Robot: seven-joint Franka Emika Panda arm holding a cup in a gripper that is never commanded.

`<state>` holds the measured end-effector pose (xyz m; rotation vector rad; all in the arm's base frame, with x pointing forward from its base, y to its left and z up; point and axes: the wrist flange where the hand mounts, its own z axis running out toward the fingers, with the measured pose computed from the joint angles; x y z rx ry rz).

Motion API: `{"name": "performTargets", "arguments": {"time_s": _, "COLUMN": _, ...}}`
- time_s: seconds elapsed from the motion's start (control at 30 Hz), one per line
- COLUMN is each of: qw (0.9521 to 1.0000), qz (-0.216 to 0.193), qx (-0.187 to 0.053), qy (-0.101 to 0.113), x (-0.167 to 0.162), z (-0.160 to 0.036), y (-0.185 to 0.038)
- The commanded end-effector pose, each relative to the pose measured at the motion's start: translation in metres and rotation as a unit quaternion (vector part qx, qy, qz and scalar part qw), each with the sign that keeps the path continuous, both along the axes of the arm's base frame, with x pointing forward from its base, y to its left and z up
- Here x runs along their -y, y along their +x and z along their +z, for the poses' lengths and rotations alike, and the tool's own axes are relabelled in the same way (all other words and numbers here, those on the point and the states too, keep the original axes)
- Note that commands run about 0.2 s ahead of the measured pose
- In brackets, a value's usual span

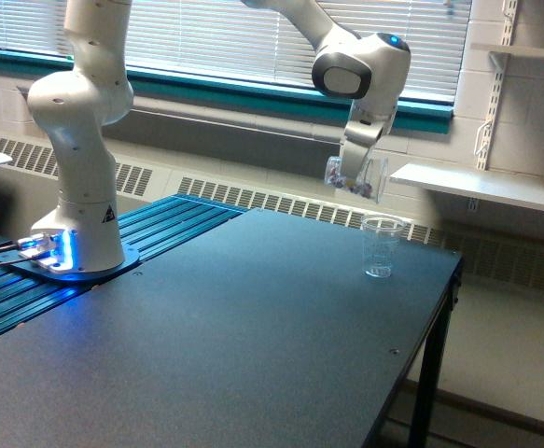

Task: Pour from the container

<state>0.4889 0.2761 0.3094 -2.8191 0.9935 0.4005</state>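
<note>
exterior view, read from its left to its right.

far left: white jointed robot arm [77, 140] rising from a round base lit blue, mounted on a strip of ribbed blue-lit metal rails [150, 229]. the arm leaves the top of the frame and re-enters further right.

centre: wide dark matte tabletop [234, 345], bare across most of its surface. behind it a long window with white slatted blinds [253, 37] above a teal sill, and a low row of radiator grilles along the wall.

right of centre: the arm's rounded white wrist hangs downward, ending in the end effector [357, 176]. its fingers are closed on the container, a clear smooth-walled tapered plastic cup [355, 178], held in the air above the tabletop and tilted off upright. small dark bits show through its wall; what they are cannot be made out.

just below and slightly toward the view's right of the held cup: a smaller clear cup with faint printed lines and a flared rim [380, 245], standing upright on the tabletop near the far right edge. the two cups are apart, not touching.

far right: white wall shelf [481, 187] on a bracket, with a second shelf higher up, and a black table leg [425, 392] dropping to the floor.
</note>
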Motion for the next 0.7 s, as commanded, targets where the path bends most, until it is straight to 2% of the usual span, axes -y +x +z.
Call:
{"name": "performTargets", "arguments": {"time_s": 0.03, "qw": 0.9997, "qz": -0.016, "qx": -0.019, "qy": -0.004, "x": 0.004, "z": -0.0072, "y": 0.001}}
{"name": "performTargets", "arguments": {"time_s": 0.5, "qw": 0.9978, "qz": -0.036, "qx": -0.056, "qy": -0.003, "x": 0.0006, "z": -0.0056, "y": 0.0036}}
{"name": "performTargets", "arguments": {"time_s": 0.7, "qw": 0.9974, "qz": -0.037, "qx": -0.062, "qy": 0.001, "x": -0.0021, "z": -0.0053, "y": 0.0032}}
